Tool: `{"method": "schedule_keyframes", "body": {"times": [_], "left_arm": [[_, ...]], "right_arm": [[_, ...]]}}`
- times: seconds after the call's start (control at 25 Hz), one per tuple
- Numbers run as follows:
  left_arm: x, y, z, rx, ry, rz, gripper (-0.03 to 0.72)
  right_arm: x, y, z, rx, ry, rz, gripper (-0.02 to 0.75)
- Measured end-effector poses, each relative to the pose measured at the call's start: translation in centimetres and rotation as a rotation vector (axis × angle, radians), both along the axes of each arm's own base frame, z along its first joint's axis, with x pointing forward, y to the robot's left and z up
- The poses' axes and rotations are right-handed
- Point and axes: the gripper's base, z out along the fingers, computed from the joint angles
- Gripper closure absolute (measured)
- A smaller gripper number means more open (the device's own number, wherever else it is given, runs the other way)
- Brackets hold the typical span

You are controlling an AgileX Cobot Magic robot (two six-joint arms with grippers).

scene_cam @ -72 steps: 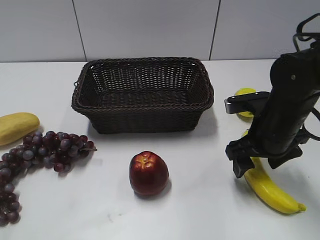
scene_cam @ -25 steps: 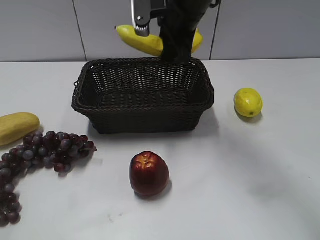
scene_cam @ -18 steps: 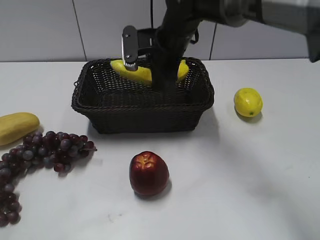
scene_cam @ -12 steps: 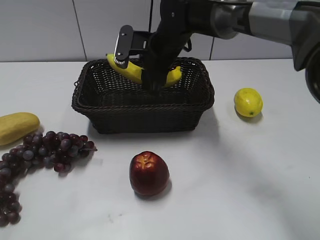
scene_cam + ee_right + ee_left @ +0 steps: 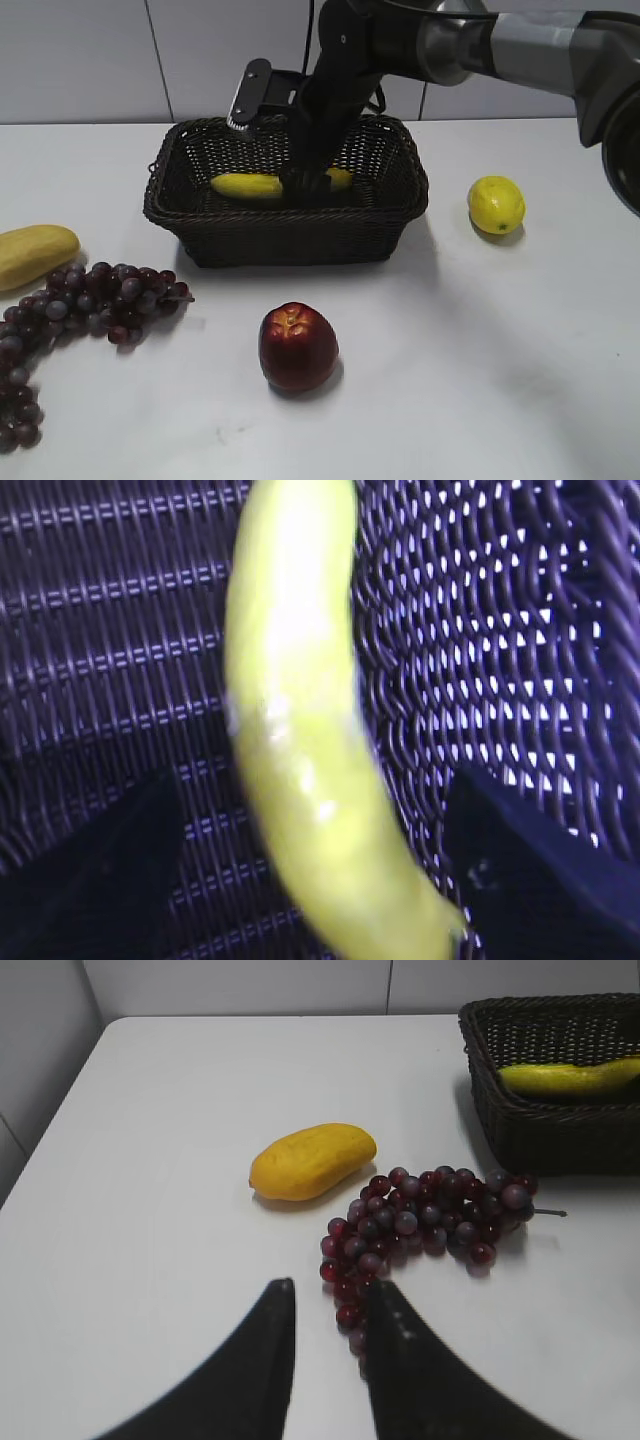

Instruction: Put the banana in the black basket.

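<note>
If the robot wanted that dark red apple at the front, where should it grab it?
Probably straight down from above, fingers closing across the round waist of the dark red apple. It sits upright with its dimpled top facing up and bare white table around it, so either gripper has room on both sides.

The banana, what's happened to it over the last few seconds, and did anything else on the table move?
The right gripper lifted the banana off the table near the lemon, carried it left over the black basket and lowered it inside. Its fingers now stand wide apart on either side of the banana, so it looks released. The lemon, apple, grapes and mango stayed put.
</note>
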Motion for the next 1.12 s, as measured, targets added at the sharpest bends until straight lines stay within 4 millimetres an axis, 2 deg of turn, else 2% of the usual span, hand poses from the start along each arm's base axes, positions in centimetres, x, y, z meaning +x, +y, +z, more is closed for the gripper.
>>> {"method": "schedule_keyframes", "body": {"times": [0.12,0.2,0.28,0.44,0.64,0.8,0.96,1.12], "left_arm": [[0.0,0.0,0.0,0.000,0.000,0.000,0.451],[0.0,0.0,0.0,0.000,0.000,0.000,0.451],[0.0,0.0,0.0,0.000,0.000,0.000,0.451],[0.0,0.0,0.0,0.000,0.000,0.000,0.451],[0.0,0.0,0.0,0.000,0.000,0.000,0.451],[0.0,0.0,0.0,0.000,0.000,0.000,0.451],[0.0,0.0,0.0,0.000,0.000,0.000,0.451],[0.0,0.0,0.0,0.000,0.000,0.000,0.451]], "right_arm": [[-0.3,-0.2,1.6,0.012,-0.008,-0.010,0.121],[-0.4,-0.7,3.7,0.034,-0.022,-0.031,0.124],[-0.6,-1.5,6.3,0.096,-0.006,-0.124,0.125],[-0.5,-5.4,10.0,0.161,0.101,-0.375,0.136],[0.6,-12.9,10.7,0.085,0.264,-0.724,0.143],[0.7,-18.1,11.0,0.098,0.305,-0.896,0.144],[-1.3,-22.5,11.0,0.075,0.360,-0.998,0.145],[-5.6,-26.0,11.4,0.082,0.372,-1.079,0.146]]}}
